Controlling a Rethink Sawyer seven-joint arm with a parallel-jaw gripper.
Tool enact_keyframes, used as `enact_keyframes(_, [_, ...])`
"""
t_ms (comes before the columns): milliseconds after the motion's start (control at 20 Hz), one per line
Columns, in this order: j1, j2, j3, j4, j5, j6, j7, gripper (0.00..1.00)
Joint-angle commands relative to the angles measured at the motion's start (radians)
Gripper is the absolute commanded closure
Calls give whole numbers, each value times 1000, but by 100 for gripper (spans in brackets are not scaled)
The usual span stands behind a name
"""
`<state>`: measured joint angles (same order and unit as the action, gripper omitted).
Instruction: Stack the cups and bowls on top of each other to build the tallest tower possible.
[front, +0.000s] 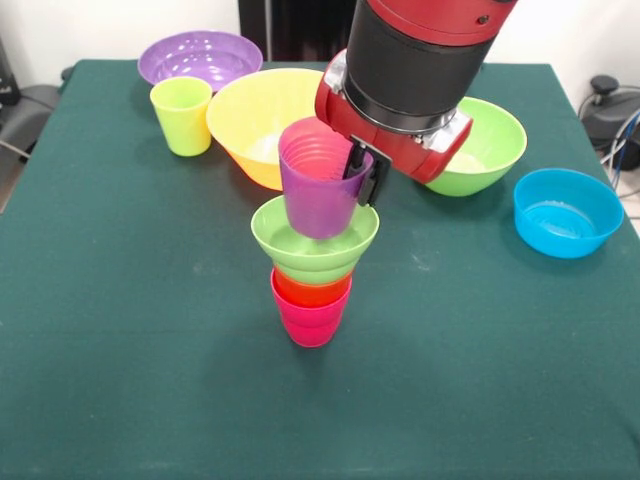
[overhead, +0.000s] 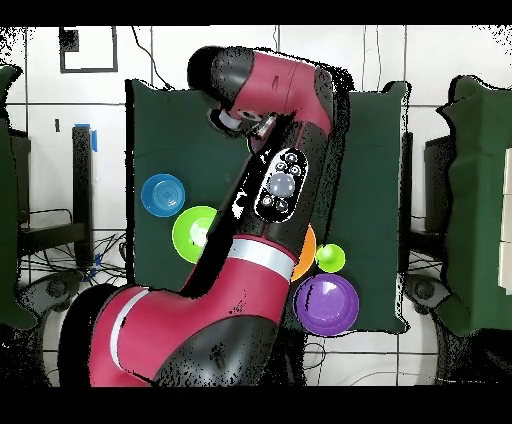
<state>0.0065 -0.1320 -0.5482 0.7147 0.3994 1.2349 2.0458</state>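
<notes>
Gripping purple cup (front: 318, 192) by rim w/ my gripper (front: 366, 172), just above small green bowl (front: 314, 243) atop tower (front: 312, 285). Step: seating cup. Next: lower straight, then release gently.

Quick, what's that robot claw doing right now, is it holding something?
Gripper: closed on the rim of the purple cup, which is held over the small green bowl atop the tower.

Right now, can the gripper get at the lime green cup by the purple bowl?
Probably not yet: the gripper is shut on the purple cup over the tower. Once that is released, the lime green cup stands upright with open space above.
</notes>
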Motion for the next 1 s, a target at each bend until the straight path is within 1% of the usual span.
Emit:
enact_keyframes(50, [11,8,105,42,3,-66,168,100])
enact_keyframes(350, [4,15,108,20,11,-88,162,100])
enact_keyframes(450, [8,8,108,30,11,-88,163,100])
enact_keyframes(1000, [3,24,105,15,4,-73,151,100])
